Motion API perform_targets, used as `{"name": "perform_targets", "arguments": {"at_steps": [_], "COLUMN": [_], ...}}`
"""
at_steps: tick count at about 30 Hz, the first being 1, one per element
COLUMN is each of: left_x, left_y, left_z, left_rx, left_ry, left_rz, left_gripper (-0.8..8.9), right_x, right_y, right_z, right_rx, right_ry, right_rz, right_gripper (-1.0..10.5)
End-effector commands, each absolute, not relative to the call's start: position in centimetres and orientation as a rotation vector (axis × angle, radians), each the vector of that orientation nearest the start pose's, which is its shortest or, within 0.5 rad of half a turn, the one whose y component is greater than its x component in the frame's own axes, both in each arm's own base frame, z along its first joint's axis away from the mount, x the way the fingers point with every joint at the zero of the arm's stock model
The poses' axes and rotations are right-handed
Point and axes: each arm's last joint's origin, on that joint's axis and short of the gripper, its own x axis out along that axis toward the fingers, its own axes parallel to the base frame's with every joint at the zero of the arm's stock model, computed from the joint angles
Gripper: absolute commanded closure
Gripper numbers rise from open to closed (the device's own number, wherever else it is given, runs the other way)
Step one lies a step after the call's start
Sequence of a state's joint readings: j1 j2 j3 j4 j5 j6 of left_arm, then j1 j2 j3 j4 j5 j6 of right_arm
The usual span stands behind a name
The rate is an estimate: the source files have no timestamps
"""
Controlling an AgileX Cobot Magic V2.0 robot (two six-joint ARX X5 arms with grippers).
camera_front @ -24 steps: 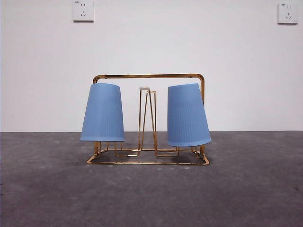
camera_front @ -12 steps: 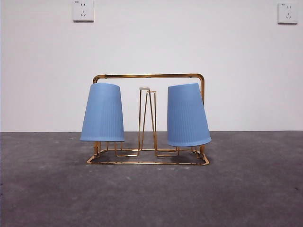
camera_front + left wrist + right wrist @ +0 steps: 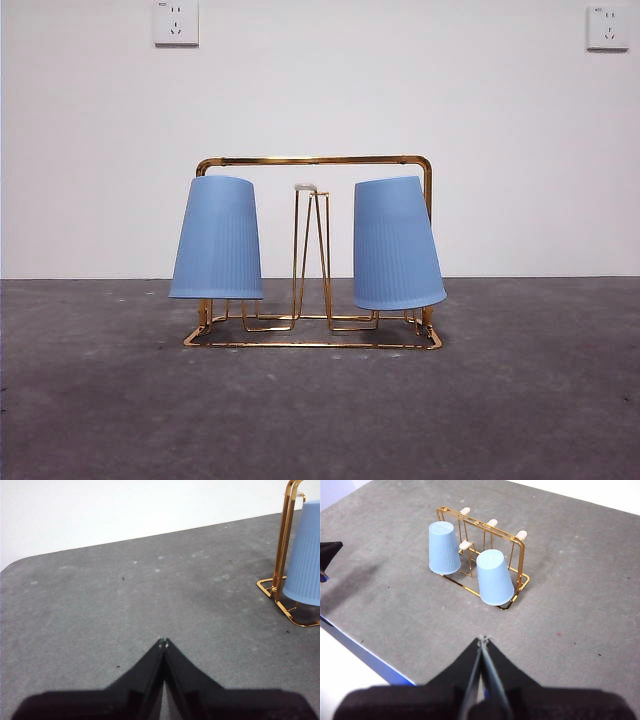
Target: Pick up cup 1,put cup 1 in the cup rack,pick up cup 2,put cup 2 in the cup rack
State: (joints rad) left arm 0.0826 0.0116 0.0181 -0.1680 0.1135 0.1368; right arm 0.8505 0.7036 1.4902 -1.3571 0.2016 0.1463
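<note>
Two grippers: both away from the rack, holding nothing.
Left gripper (image 3: pixel 163 642): jaws pressed together tip to tip, over bare grey table (image 3: pixel 125 605), rack end and one cup off to the side, apart from it.
Right gripper (image 3: pixel 483 639): jaws closed to a point, raised above the table, looking down on the rack from well back.
Cup rack (image 3: pixel 315 160): gold wire, arched frame upright, flat base on the table, about mid-table in the front view.
Cup on the left in front view (image 3: pixel 217 238): blue, ribbed, upside down on a peg, close to upright, rim clear of the base.
Cup on the right in front view (image 3: pixel 396 243): blue, ribbed, upside down on a peg, tilted, top leaning toward the rack's middle.
Spacing: cups apart, free centre pegs (image 3: pixel 312 250) between them.
Pegs: white tips on the empty ones, seen in the right wrist view (image 3: pixel 491 522).
Background: white wall with two sockets (image 3: pixel 176 22) up high.
</note>
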Motion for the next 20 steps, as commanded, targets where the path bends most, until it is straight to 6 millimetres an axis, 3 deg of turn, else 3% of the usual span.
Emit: {"name": "perform_targets", "arguments": {"at_steps": [1,4,8,13,17,20], "left_x": [9.6,9.6,9.6,9.6,9.6,9.7], "left_y": [0.5,0.5,0.5,0.5,0.5,0.5], "left_z": [15.0,15.0,15.0,15.0,15.0,15.0], "left_rx": [0.11,0.11,0.11,0.11,0.11,0.11], "left_ry": [0.163,0.163,0.163,0.165,0.166,0.167], "left_rz": [-0.034,-0.034,-0.034,-0.034,-0.034,-0.034], "left_gripper": [8.17,8.17,8.17,8.17,8.17,8.17], "right_x": [2.4,2.4,2.6,3.1,3.6,4.0], "right_y": [1.8,1.8,1.2,0.8,0.3,0.1], "right_z": [43.6,43.6,43.7,43.8,42.7,41.1], "right_rx": [-0.158,-0.189,-0.226,-0.114,-0.03,0.007], "right_ry": [0.568,0.553,0.516,0.429,0.306,0.212], "right_rz": [0.585,0.567,0.402,0.211,0.047,0.018], "right_gripper": [9.4,9.4,9.4,9.4,9.4,9.4]}}
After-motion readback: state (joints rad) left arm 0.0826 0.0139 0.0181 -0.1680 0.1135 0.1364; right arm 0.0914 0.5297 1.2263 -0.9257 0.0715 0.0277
